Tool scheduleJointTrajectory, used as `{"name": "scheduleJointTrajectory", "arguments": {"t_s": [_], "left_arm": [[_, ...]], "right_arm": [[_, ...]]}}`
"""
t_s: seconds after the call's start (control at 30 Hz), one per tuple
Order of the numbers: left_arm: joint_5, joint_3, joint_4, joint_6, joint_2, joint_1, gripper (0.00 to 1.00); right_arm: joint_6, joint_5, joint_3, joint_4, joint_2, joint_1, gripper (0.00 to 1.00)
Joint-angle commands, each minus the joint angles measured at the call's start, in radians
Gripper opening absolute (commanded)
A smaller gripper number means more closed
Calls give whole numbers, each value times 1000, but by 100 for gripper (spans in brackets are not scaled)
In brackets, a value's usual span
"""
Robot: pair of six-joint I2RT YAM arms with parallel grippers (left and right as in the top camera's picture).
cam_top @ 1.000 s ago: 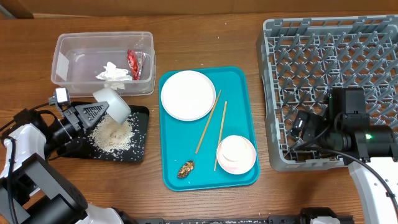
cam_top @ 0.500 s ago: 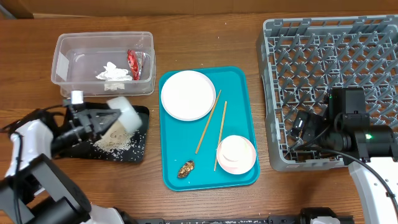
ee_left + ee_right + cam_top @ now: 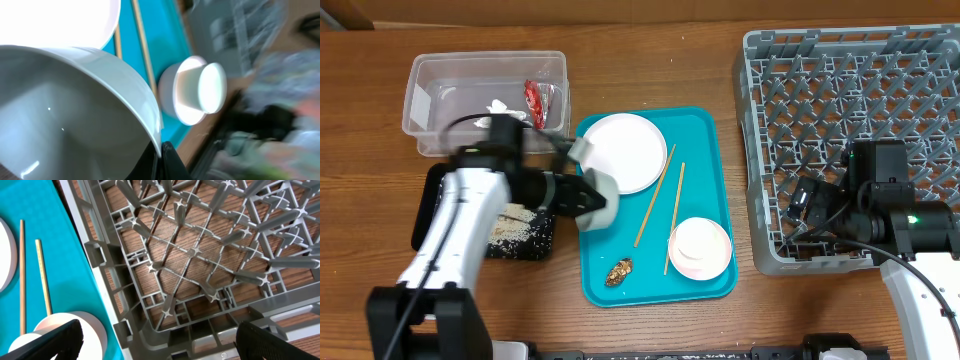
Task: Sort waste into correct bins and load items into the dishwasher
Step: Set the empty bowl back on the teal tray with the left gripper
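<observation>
Upper left, the clear tub (image 3: 420, 95) holds a red wrapper (image 3: 534, 100) and a white napkin (image 3: 500, 107). Rice (image 3: 510, 222) lies in the black tray (image 3: 542, 245). At centre, the left gripper (image 3: 578, 195) clamps a white bowl (image 3: 75, 110) above the teal tray (image 3: 705, 135). At right, the right gripper (image 3: 162, 342) gapes wide over the grey dish rack (image 3: 860, 90).
</observation>
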Motion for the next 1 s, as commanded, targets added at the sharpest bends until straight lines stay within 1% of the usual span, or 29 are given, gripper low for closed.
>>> {"name": "scheduleJointTrajectory", "arguments": {"t_s": [0.0,0.07,0.13,0.17,0.3,0.4,0.6,0.8,0.97], "left_arm": [[-288,19,56,-154,-21,-161,4],[-394,19,95,-209,-21,-256,4],[-480,19,109,-247,-20,-326,4],[-547,19,110,-274,-19,-368,4],[-694,18,106,-344,-14,-449,4],[-782,16,107,-392,-5,-475,4],[-792,16,139,-410,43,-477,4],[-724,16,139,-410,59,-478,4],[-719,16,139,-410,59,-477,4]], "right_arm": [[-6,10,27,6,-10,-2,100],[-6,10,27,6,-10,-2,100],[-6,10,27,5,-10,-2,100],[-6,10,27,5,-10,-2,100],[-6,10,27,5,-10,-2,100],[-6,10,27,6,-10,-2,100],[-6,10,27,5,-10,-2,100],[-6,10,27,5,-10,-2,100],[-6,10,27,5,-10,-2,100]]}}
